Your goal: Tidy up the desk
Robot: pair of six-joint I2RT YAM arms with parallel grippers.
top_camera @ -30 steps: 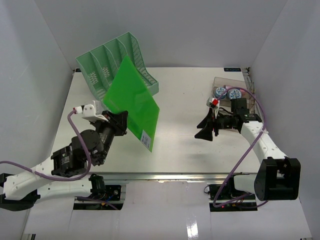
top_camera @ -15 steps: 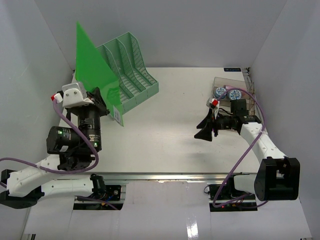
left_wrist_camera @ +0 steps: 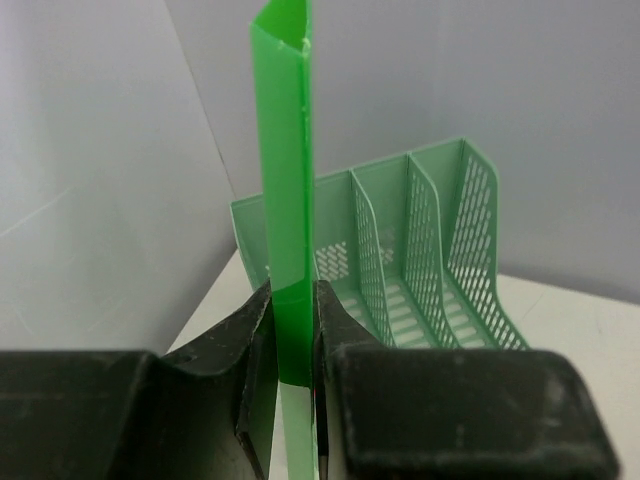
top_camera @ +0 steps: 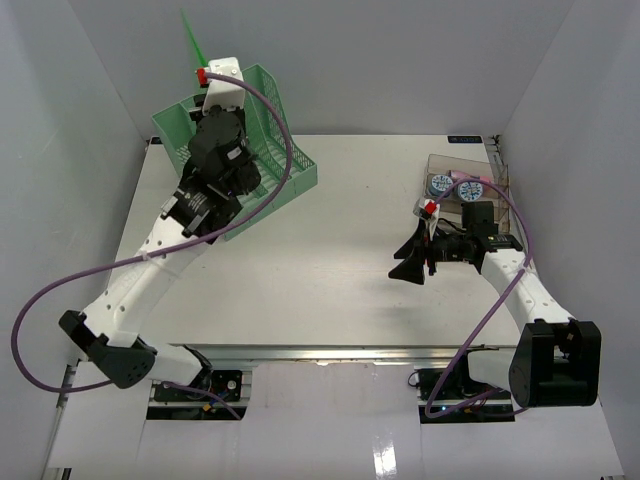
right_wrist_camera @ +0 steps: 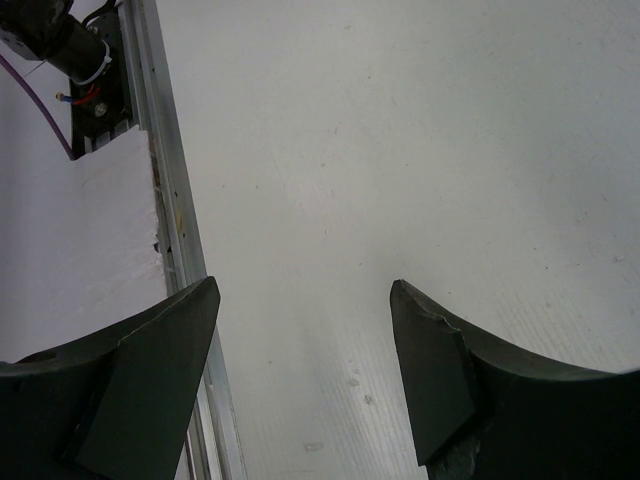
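The white desk [top_camera: 350, 250] fills the top view. My left gripper [left_wrist_camera: 292, 300] is shut on a thin green folder [left_wrist_camera: 288, 190], which stands upright and edge-on between its jaws. It hovers above the left end of a green slotted file rack [left_wrist_camera: 420, 250] at the desk's back left [top_camera: 290, 165]. From above, only a sliver of the folder [top_camera: 190, 35] shows past the raised left arm. My right gripper [top_camera: 410, 262] hangs open over bare desk at the right, nothing between its fingers [right_wrist_camera: 440, 380].
A clear box [top_camera: 470, 165] holding tape rolls [top_camera: 440, 184] stands at the back right, just behind the right arm. Pale walls close in on three sides. A silver rail [top_camera: 330, 352] runs along the front edge, also seen in the right wrist view [right_wrist_camera: 170, 200].
The left arm has swung from the front left up and back, carrying the folder from the desk's middle to above the rack and turning it edge-on. The right arm has not moved.
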